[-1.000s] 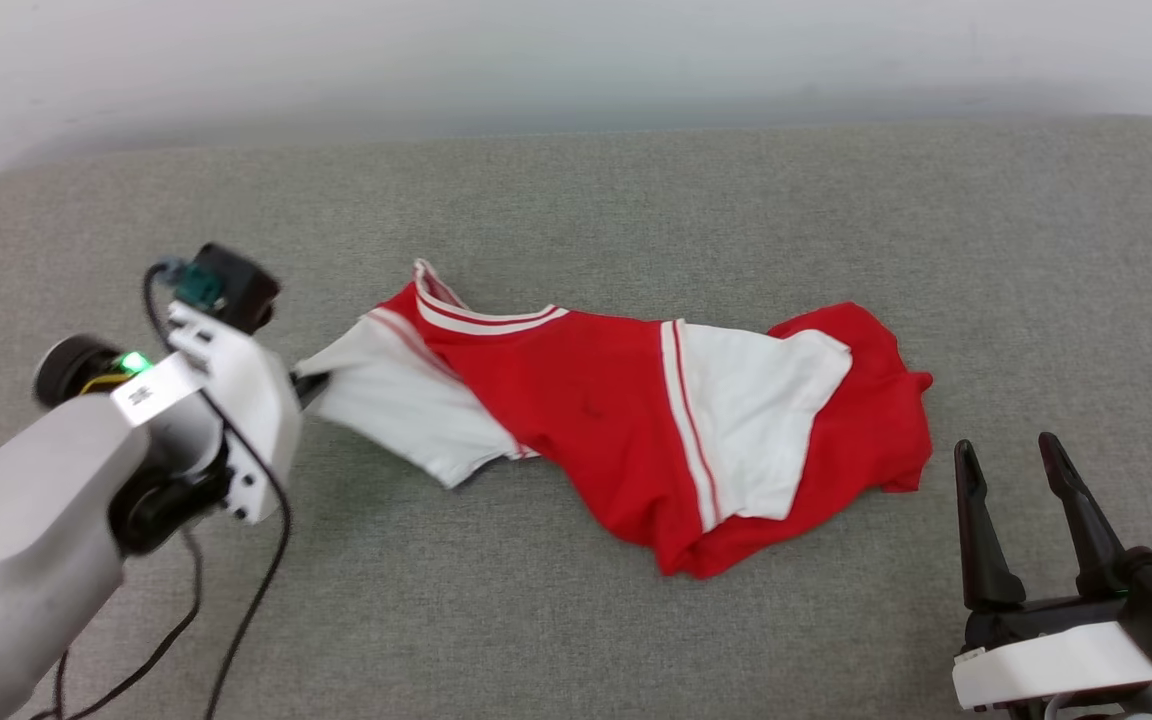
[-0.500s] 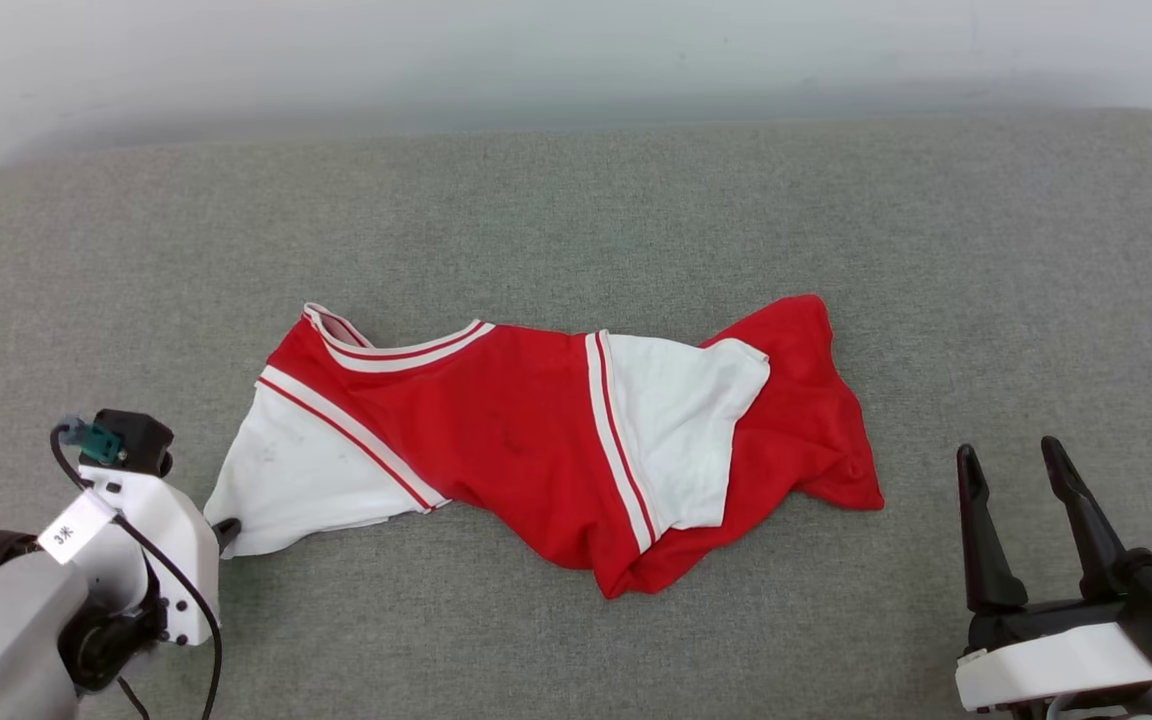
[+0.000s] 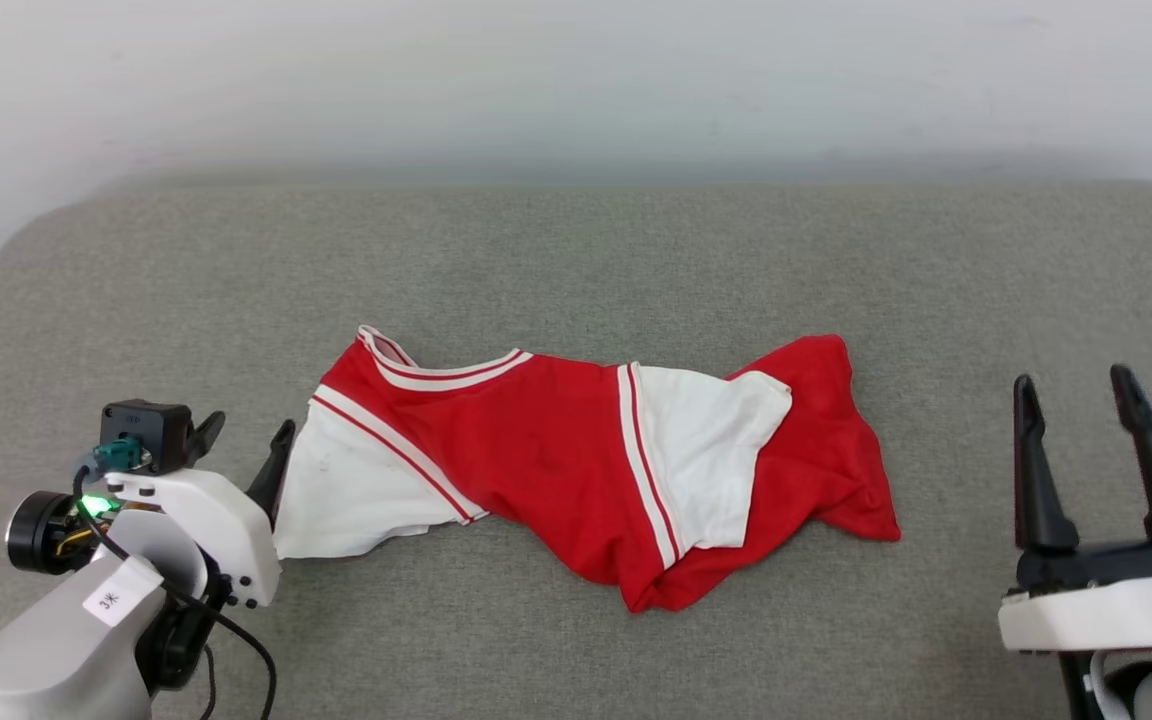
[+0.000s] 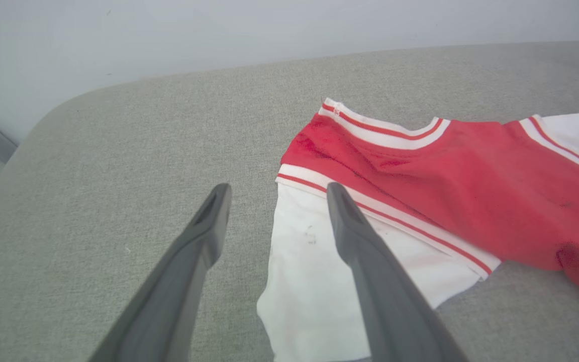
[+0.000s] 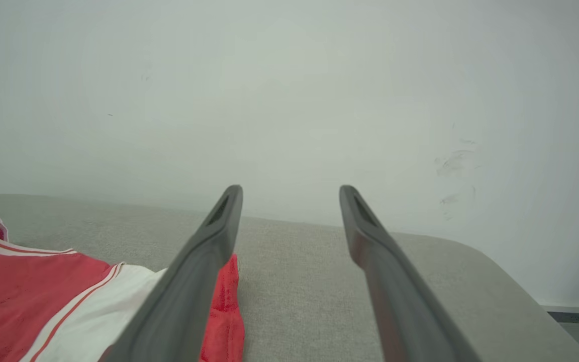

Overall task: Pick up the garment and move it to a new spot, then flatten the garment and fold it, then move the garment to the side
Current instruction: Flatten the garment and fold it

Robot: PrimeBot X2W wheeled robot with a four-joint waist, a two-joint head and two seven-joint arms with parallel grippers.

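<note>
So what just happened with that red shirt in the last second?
The left gripper dragged the garment by its white sleeve leftwards and nearer the robot, then let go; it now stands open at the sleeve's edge. The right gripper stayed open and began to rise, the garment still crumpled.

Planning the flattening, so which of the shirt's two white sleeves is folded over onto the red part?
The right-hand sleeve, lying across the garment's red body; the other sleeve lies flat on the cushion beside the left gripper.
</note>
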